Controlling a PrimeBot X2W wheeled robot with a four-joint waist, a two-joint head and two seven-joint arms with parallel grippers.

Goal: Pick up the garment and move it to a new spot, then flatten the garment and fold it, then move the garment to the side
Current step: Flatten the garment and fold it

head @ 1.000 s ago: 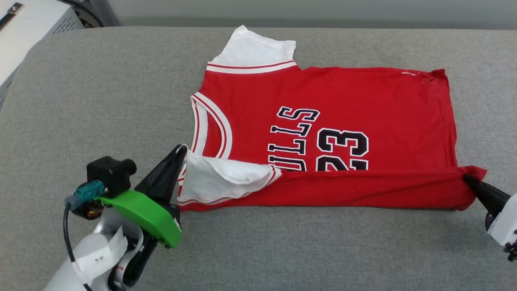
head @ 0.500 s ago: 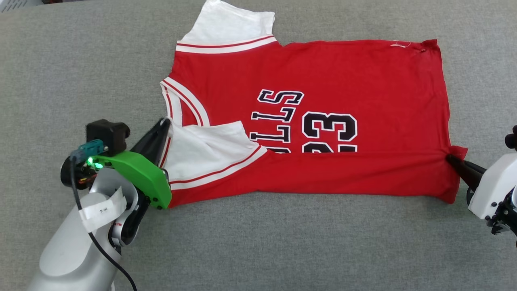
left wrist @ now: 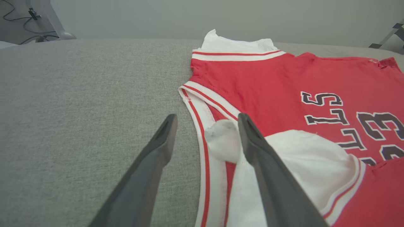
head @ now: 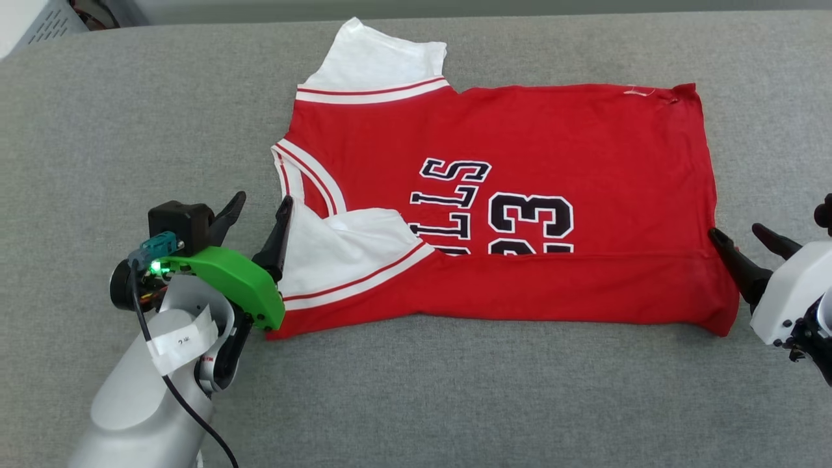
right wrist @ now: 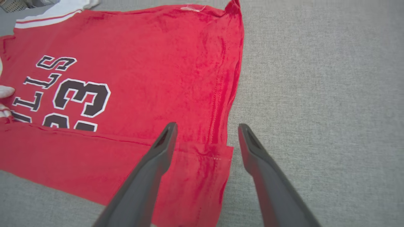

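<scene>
The garment (head: 520,130), a red jersey with white sleeves and a black "23", lies spread across the grey table (head: 130,130). Its near long edge is folded up over the front, hiding the lower part of the letters and number. One white sleeve (head: 338,253) lies folded onto the chest. My left gripper (head: 261,200) stands open at the collar end, one finger beside that sleeve (left wrist: 309,157), nothing held. My right gripper (head: 736,231) is open at the hem end, straddling the hem edge of the garment (right wrist: 151,63) without gripping. From the wrists, the left gripper (left wrist: 207,116) and right gripper (right wrist: 207,125) both show spread jaws.
Bare grey cloth surface (head: 455,403) runs in front of the jersey and to both sides. A white vented box (head: 26,19) sits past the table's far left corner. A stand with cables (left wrist: 34,19) is behind the table's far edge.
Both grippers have gone from shut on the folded edge to open, letting it go. The folded band now lies flat on the front. The head camera has shifted.
</scene>
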